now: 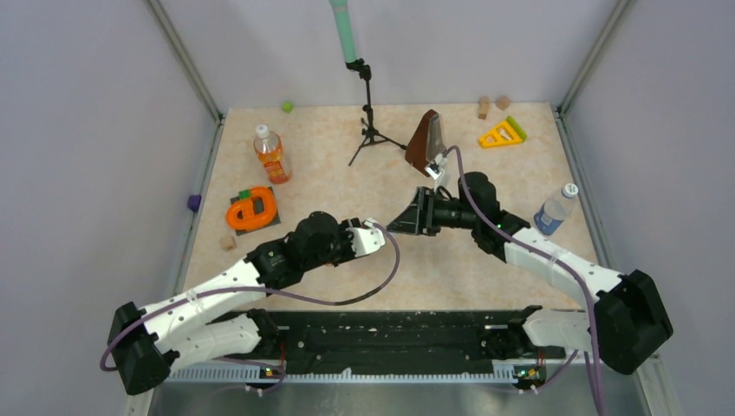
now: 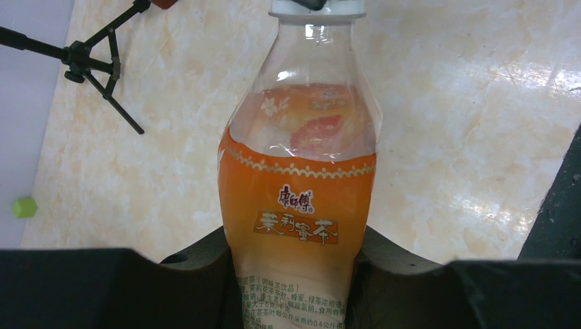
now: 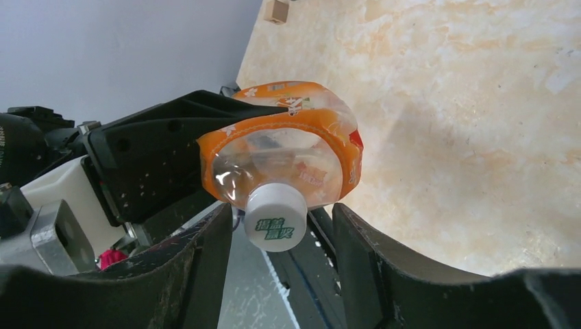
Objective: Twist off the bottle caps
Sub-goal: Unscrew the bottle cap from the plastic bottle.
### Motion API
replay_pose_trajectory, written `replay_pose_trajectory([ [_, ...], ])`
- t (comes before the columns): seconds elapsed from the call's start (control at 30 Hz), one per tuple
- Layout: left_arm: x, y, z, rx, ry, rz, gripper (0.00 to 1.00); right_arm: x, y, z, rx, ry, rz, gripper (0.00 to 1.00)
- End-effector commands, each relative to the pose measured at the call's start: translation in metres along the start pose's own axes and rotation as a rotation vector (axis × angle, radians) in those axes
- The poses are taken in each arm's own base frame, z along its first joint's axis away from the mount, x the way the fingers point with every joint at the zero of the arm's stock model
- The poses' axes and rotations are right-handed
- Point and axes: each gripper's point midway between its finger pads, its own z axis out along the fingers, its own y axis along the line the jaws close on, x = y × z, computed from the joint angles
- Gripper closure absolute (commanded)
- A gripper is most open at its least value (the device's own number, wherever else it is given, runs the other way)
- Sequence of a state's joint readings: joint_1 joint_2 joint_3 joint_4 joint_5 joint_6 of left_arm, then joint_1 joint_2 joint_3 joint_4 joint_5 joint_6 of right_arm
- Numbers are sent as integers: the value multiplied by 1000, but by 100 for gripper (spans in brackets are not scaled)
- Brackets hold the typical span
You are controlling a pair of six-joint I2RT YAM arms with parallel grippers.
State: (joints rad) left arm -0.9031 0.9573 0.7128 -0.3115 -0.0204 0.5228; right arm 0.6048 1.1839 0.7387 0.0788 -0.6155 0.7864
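A squat clear tea bottle (image 2: 301, 199), with an orange label in Chinese lettering, is held roughly level, its lower body clamped in the left jaws. Its white screw cap (image 3: 275, 217) is on, between the right jaws with a gap on either side. Well left of both jaws stands a slim orange bottle (image 1: 271, 158) with its white cap (image 1: 261, 130) on. Right of the right jaws stands a clear blue-labelled bottle (image 1: 551, 212), also capped.

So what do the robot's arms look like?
The left arm and the right arm are both made of white tube parts joined by chunky, round black joints. A thin purple cable loops along each one. The left tool and the right tool each have two wide, matte black fingers.
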Motion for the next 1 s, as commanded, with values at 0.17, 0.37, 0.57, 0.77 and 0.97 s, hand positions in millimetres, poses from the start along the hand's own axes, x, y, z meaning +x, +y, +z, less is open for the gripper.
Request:
replay_pose_trajectory([
  [0.17,-33,17,-8,-63,-106,-1,100,2,4,4,-47,4,-13,51],
  [0.37,-33,14,-12,-51,-119,23,100,0,14,3,-105,-14,0,48],
  [0.57,-30,10,-12,-40,-107,12,100,-6,20,3,-125,-41,-2,46],
  [0.77,-28,11,-14,-51,-104,1,100,-8,25,3,-143,-36,-5,53],
  [0.97,-26,10,-11,-45,-95,12,100,-7,23,4,-144,-36,-2,59],
])
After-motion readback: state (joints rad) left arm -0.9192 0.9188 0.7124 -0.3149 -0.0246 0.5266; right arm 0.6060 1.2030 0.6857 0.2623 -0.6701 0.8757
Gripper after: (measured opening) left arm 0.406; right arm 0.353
